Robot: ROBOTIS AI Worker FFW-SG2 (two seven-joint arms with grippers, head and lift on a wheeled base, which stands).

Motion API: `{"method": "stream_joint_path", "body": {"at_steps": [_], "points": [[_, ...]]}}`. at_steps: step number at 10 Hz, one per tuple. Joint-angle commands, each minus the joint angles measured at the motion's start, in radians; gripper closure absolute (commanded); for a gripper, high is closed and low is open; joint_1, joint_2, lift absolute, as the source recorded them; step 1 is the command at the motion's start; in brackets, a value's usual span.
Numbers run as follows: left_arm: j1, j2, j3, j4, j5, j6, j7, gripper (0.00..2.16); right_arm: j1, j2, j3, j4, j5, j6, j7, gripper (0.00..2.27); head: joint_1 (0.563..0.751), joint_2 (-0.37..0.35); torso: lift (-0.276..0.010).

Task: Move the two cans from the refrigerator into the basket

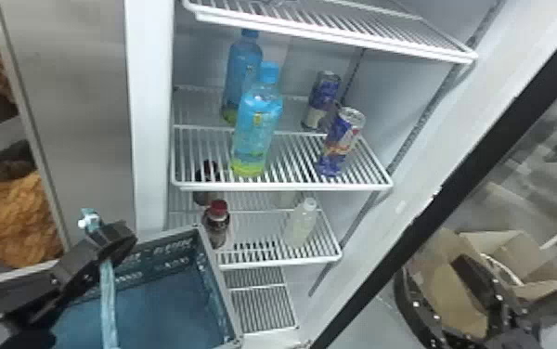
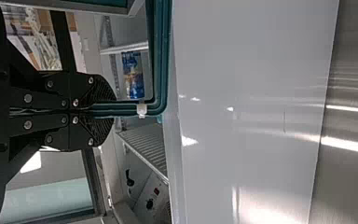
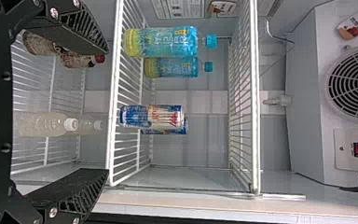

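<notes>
"Checking the line-up: where is the front can (image 1: 340, 144) set relative to the right gripper (image 3: 107, 112)?"

"Ahead and to its left, beyond the fingertips. Stood upright, long axis vertical; back can (image 1: 323, 98) is placed behind it, also upright. Right arm is judged nearer; left gripper (image 2: 107, 110) is occupied, closed on the basket handle (image 2: 123, 108)."

"Right jaws?"

"Spread wide, 0 items held. Level approach is called for, 1 finger per side."

"Surface?"

"Wire shelf (image 1: 287, 187); front can by its right front corner, 2 cans along the right side."

"Room?"

"Gap is left before the front blue bottle (image 1: 256, 130); side wall (image 1: 393, 93) at right, upper shelf (image 1: 338, 36) overhead. Bottle could be knocked. Basket (image 1: 220, 283) is held lower, to the left."
</notes>
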Motion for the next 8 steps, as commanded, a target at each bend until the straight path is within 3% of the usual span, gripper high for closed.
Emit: {"method": "stream_joint_path", "body": {"at_steps": [1,8], "points": [[0.002,-0.001,0.000,-0.001,0.000,0.000,0.000,1.20,-0.007,0.001,0.000,0.005,-0.003,0.000,0.000,0.14,0.695,-0.350,-0.035],[0.005,-0.003,0.002,-0.001,0.002,0.000,0.000,1.20,-0.051,0.001,0.016,0.034,-0.005,0.000,-0.001,0.14,0.695,-0.350,-0.035]]}}
